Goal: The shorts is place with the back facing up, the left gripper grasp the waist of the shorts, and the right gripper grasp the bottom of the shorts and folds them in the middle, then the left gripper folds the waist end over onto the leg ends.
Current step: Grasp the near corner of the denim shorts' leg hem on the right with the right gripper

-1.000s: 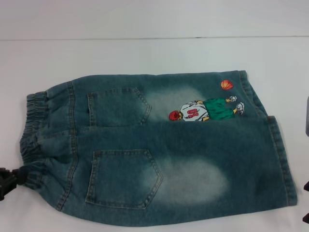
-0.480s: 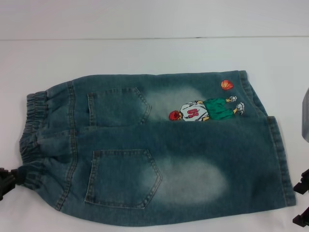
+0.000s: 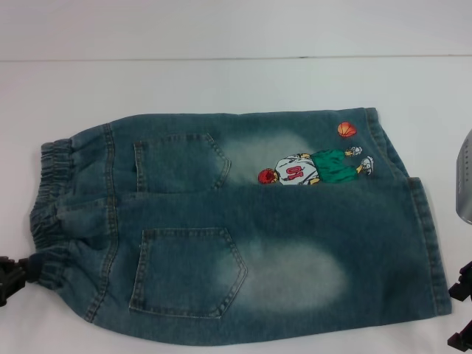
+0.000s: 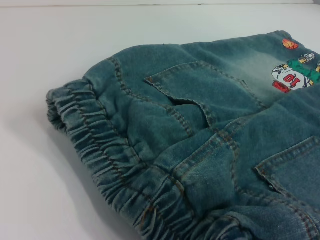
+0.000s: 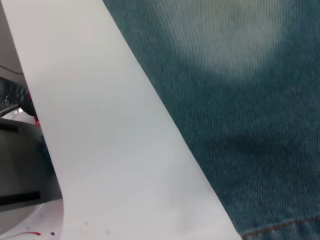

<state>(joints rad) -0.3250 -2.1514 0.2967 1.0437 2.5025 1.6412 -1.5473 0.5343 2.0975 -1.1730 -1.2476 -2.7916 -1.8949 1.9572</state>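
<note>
Lying flat, shorts [image 3: 236, 228], table [image 3: 221, 81]

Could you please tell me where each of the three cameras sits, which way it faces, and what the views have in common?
Head view: from the robot's head, forward and down on the shorts spread on the white table; the left gripper is at the waist of the shorts, the right gripper beside the leg ends.
Left wrist view: low beside the elastic waist, looking along the shorts; no gripper shows.
Right wrist view: close above the denim edge and table; no gripper shows.
Shared: all three show the shorts; head and left wrist views both show the embroidered figure.
</note>
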